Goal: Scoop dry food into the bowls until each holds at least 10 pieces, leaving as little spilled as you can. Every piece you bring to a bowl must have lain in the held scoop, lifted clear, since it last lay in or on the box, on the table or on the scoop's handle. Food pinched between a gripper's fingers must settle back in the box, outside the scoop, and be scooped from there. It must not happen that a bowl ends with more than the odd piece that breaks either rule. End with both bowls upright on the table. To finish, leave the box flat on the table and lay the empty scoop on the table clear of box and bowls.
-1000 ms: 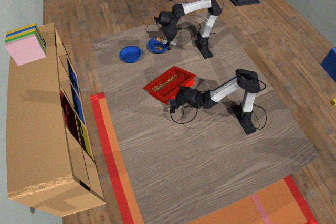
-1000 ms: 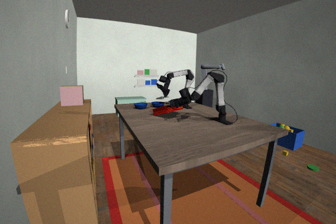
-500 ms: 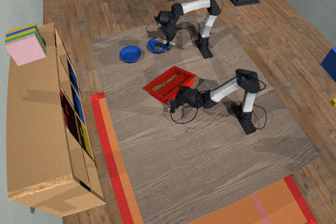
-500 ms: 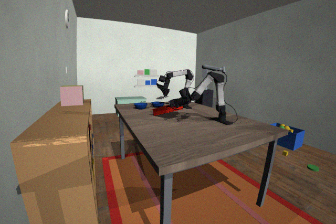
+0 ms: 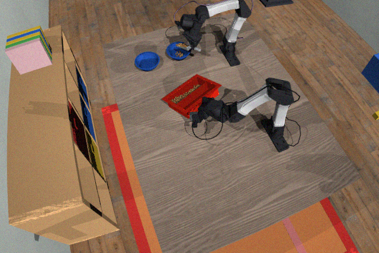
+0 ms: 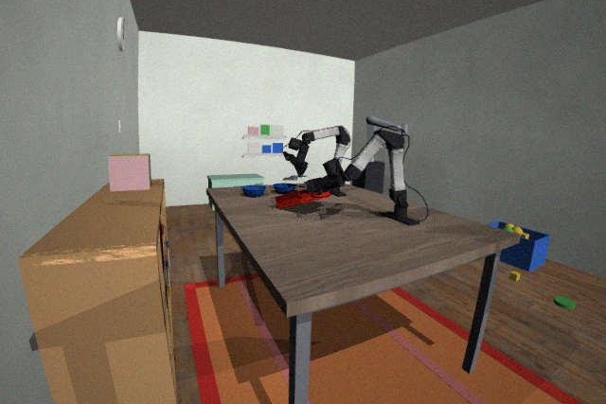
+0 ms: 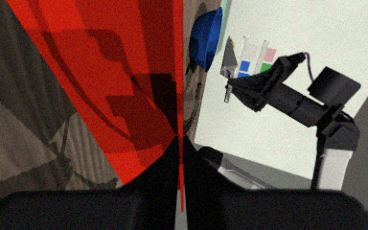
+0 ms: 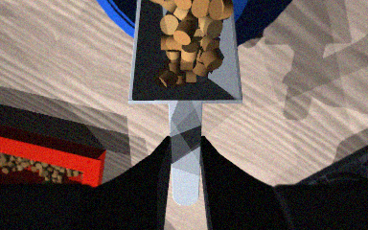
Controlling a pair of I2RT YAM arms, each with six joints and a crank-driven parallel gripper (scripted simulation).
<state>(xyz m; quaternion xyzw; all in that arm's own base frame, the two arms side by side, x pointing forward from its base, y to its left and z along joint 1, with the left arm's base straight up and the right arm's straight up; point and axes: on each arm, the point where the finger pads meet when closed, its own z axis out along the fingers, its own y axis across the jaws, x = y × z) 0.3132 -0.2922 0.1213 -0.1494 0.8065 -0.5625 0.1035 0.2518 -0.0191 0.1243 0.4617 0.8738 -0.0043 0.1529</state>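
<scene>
The left gripper (image 5: 193,117) (image 6: 309,186) (image 7: 181,139) pinches the thin wall of the red box (image 5: 176,108) (image 6: 298,199) (image 7: 90,96) (image 8: 95,168), its fingers almost pressed together; the box, smooth, glossy and straight-edged with slanting sides, is tilted, its side at this gripper raised from the surface (image 5: 229,164) (image 6: 391,243) (image 7: 90,158) (image 8: 85,62); a band of small tan food pieces (image 5: 186,92) (image 8: 52,170) lies inside along the side away from the left gripper.

The right gripper (image 5: 192,50) (image 6: 301,174) (image 7: 226,82) (image 8: 185,139) pinches the flat, round-ended handle of the scoop (image 5: 198,49) (image 6: 292,178) (image 7: 229,62) (image 8: 186,158); the scoop looks like smooth grey metal, with a squared, low-walled pan ahead of the fingers, carrying a heap of short, matt, stubby cylinders of food (image 5: 182,45) (image 8: 183,35).

Ahead of the right gripper and below the pan stands a round, blue bowl (image 5: 169,51) (image 6: 283,188) (image 7: 202,40) (image 8: 111,14), upright, with a cluster of pieces (image 5: 179,54) showing in it beside the scoop; their exact count cannot be told; the second blue bowl (image 5: 147,63) (image 6: 253,190), also upright on the grey-brown, wood-grained surface, stands farther from the right gripper, beyond the first, and no food shows in it.
</scene>
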